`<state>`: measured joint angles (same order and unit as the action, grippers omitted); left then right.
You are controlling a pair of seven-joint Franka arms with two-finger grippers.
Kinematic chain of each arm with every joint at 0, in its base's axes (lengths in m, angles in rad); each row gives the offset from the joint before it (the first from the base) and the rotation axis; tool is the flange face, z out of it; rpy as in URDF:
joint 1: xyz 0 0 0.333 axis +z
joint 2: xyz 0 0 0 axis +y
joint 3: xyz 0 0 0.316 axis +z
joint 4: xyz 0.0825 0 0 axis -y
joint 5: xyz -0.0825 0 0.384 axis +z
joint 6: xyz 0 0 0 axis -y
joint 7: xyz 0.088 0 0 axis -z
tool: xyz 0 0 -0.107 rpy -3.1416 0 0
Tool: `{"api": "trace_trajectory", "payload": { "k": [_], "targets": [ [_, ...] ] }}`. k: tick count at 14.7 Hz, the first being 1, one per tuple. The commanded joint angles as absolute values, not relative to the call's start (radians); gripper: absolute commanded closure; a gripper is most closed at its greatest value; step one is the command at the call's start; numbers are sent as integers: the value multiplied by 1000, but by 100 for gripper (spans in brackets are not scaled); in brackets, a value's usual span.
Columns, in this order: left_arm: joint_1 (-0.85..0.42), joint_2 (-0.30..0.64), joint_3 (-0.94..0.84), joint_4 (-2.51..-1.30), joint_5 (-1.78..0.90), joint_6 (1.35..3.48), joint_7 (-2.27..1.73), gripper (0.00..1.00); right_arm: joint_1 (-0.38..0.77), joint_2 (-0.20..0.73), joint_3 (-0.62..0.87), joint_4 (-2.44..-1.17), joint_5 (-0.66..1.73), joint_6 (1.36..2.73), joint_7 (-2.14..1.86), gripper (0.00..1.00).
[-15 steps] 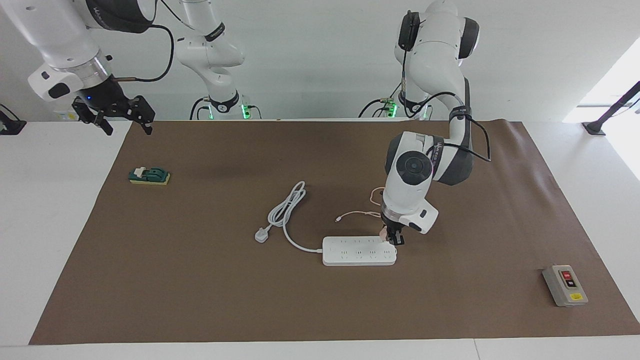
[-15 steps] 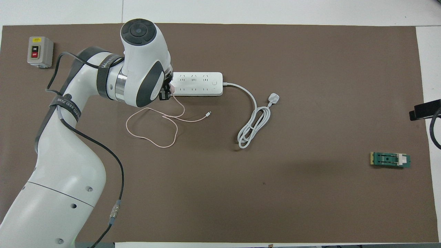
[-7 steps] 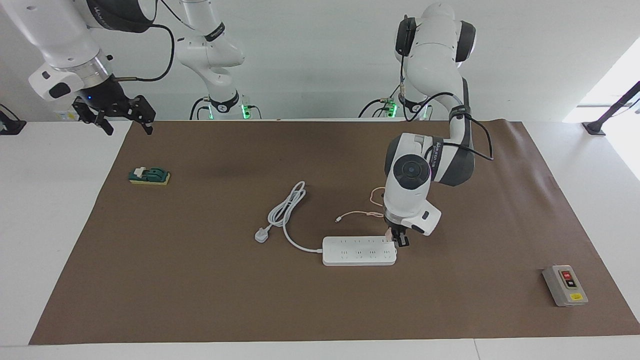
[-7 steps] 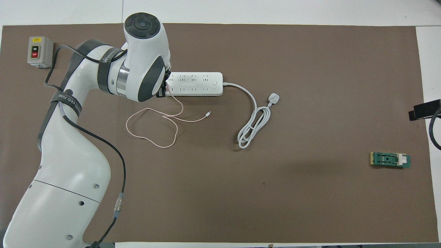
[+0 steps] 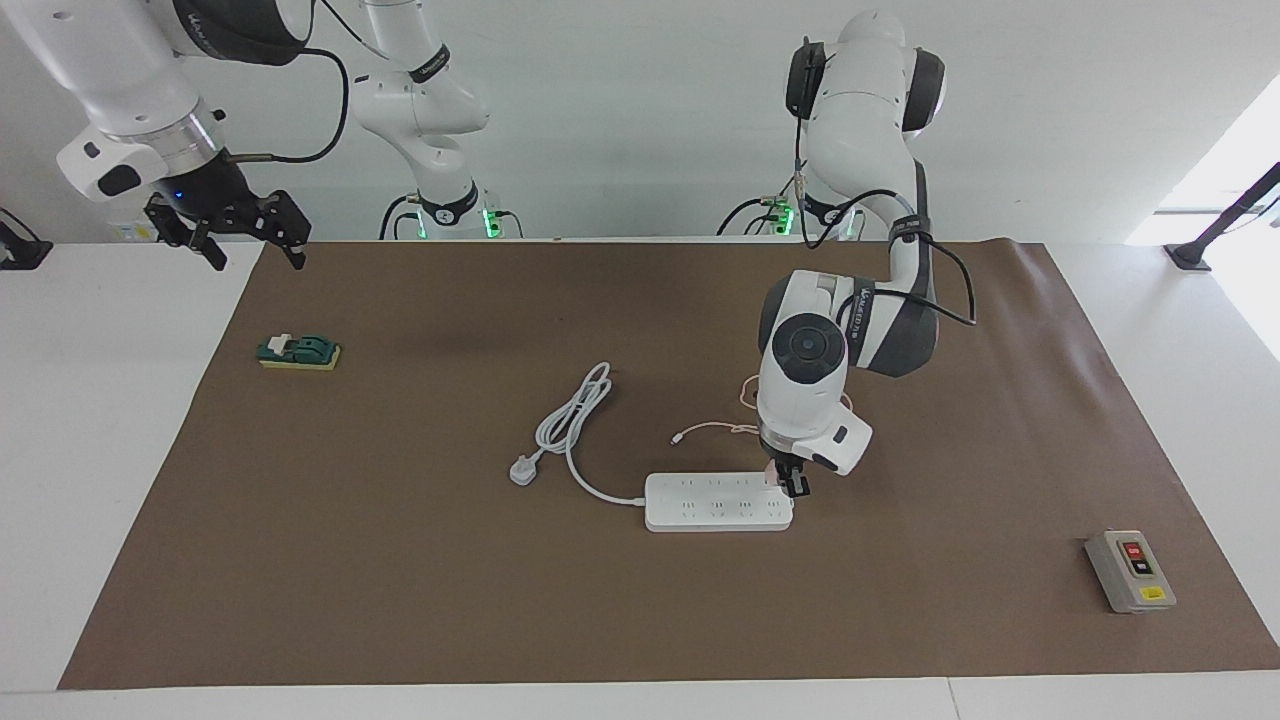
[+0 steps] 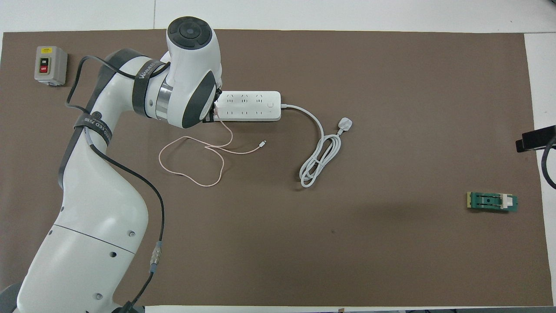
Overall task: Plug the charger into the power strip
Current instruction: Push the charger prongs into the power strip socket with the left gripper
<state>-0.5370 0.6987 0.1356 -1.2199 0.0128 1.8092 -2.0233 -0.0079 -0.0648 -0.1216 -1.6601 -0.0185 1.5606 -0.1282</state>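
- Left hand (image 5: 790,484) clenched on charger (image 5: 772,473), now shifted slightly along strip (image 5: 716,503) end, toward the right arm.
- Right hand (image 5: 245,240) waits released, unchanged, over tabletop (image 5: 120,420) edge.
- Strip unmoved.

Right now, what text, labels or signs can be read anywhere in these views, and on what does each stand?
"ON": black button, grey switch box.
"OFF": its red button.
Yellow sticker on that box: too small to read.
Lettering on the left arm's black strap: not reliably legible.
Power strip: socket holes only, no readable print.
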Motion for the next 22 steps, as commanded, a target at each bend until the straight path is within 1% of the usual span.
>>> {"api": "trace_trajectory", "payload": {
  "k": [1,15,22],
  "targets": [
    [-558,727,158,-1169,26,1775,-2042,100,-21,-83,-114,-1675,-3,1551,-140,0],
    [-561,729,155,-1178,25,1787,-2048,100,-25,-84,-115,-1675,-3,1551,-140,0],
    [-561,729,155,-1204,28,1810,-2048,100,-25,-83,-115,-1675,-3,1551,-140,0]
  ]
}}
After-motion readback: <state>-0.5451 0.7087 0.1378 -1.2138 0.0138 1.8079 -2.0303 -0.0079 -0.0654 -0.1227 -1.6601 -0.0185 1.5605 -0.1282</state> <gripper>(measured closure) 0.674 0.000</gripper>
